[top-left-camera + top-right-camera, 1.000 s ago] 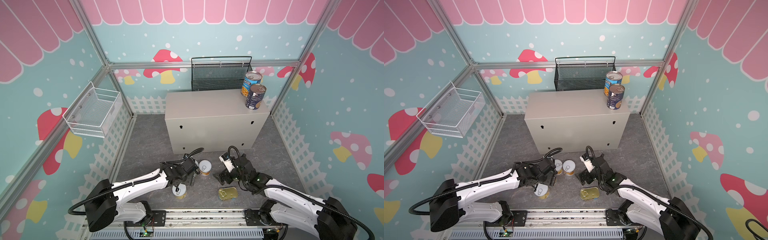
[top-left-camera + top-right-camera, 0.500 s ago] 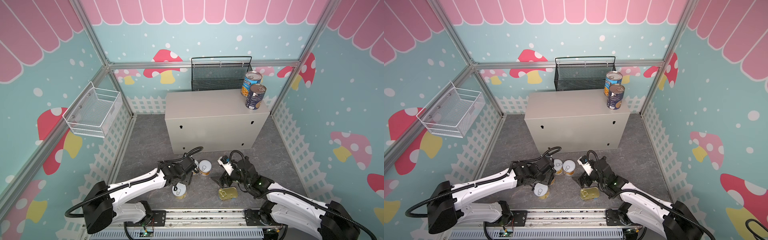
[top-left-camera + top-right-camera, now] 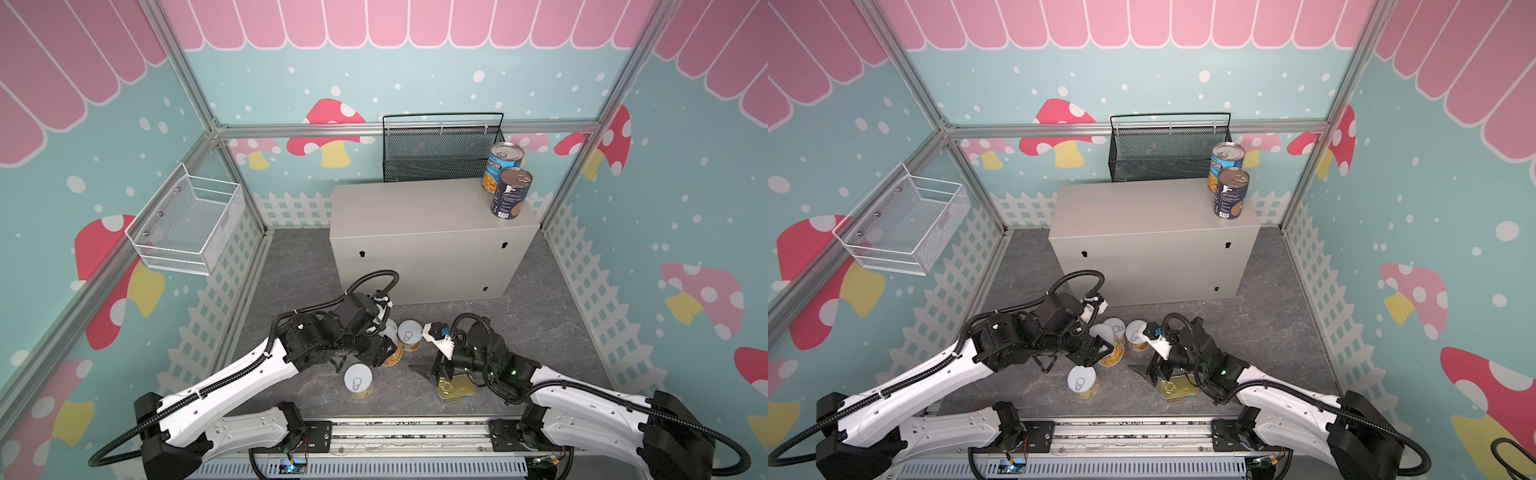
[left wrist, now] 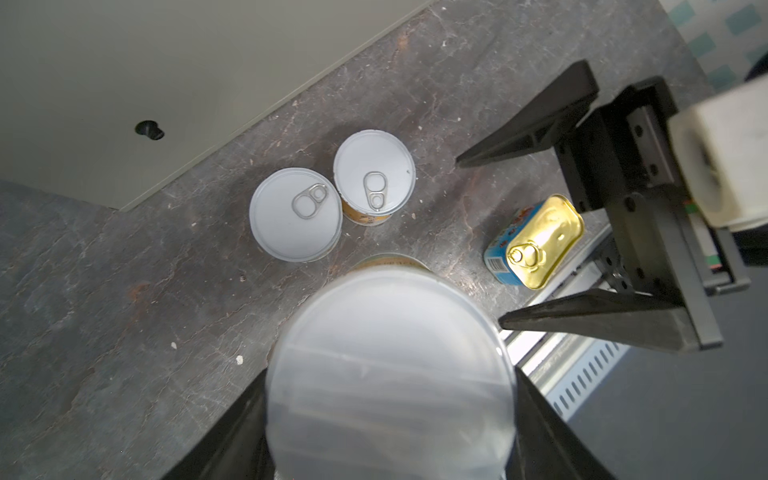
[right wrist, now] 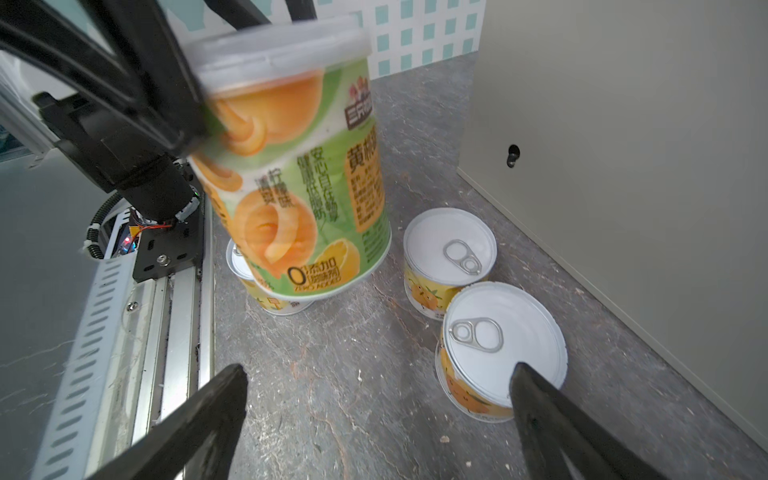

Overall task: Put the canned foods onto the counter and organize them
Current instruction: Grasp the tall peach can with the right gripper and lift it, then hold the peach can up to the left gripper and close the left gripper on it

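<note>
Presently my left claw (image 3: 387, 353) is clenched on the tall peach tin (image 5: 299, 187), which sits tilted between its fingers. My right claw (image 5: 378, 372) stands released above the floor (image 5: 332, 395). One small yellow tin (image 5: 503, 345) lies just beside a finger, and the gold tin (image 4: 540, 241) lies near. Two blue tins (image 3: 510, 195) stand on the bench (image 3: 415, 212).

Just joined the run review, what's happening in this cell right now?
The left tool is shut on a tall peach can, held tilted low over the floor. The right tool hangs open near the flat gold-topped tin, holding nothing. Two blue cans stand on the counter; three small yellow tins wait on the floor.
</note>
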Available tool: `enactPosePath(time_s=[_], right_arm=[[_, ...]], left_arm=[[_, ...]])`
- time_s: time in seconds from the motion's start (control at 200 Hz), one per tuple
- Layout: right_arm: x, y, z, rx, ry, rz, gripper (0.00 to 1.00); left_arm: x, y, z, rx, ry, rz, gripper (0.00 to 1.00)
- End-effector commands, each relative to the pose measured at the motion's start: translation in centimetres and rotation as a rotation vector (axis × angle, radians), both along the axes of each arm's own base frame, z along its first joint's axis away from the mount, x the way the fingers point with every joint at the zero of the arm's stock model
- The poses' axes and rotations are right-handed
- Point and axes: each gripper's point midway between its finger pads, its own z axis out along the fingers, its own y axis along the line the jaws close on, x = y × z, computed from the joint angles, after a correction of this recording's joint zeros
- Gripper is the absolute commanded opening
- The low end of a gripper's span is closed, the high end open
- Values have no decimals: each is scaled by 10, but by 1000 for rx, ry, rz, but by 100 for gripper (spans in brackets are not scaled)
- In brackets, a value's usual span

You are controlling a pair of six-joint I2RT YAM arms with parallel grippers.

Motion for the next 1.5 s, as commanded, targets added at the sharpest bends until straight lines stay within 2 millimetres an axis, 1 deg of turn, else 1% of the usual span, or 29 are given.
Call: enactPosePath(time_s=[0.0,0.095,0.18,0.255,0.345,0.465,0.55,0.72,0.871,1.016,1.106,1.141,1.281,1.356,1.436,1.496], right_arm=[[-2,13,31,60,-101,43,99],[-5,18,37,72,-118,58,100],[-8,23,38,74,-123,78,100],[-14,28,39,84,-125,111,100],[-21,35,45,113,-133,148,100],[-28,43,46,126,-131,189,100],[-30,46,46,133,-129,200,99],[-36,53,48,161,-119,241,96],[-38,57,46,162,-111,262,91],[-40,59,51,180,-106,276,86],[-41,58,55,198,-111,275,79],[-41,58,57,202,-112,274,78],[-45,58,61,221,-100,287,66],[-44,58,63,228,-87,283,63],[-44,59,69,242,-73,281,61],[-45,59,74,256,-66,286,60]], left_arm=[[-10,-10,31,-91,-27,-101,41],[-16,-15,32,-112,-13,-142,41],[-17,-17,34,-123,-14,-151,41],[-17,-19,38,-136,-17,-160,41],[-17,-20,40,-146,-21,-165,41],[-18,-24,46,-172,-28,-174,41],[-17,-26,49,-185,-35,-177,41],[-16,-28,55,-199,-47,-184,41],[-16,-29,60,-215,-66,-192,41],[-16,-31,64,-229,-72,-199,41],[-16,-31,63,-228,-73,-200,41],[-16,-31,63,-228,-71,-200,41],[-15,-33,67,-244,-87,-203,42],[-14,-34,70,-252,-101,-207,42],[-14,-35,73,-263,-111,-214,45],[-14,-36,76,-273,-119,-219,50]])
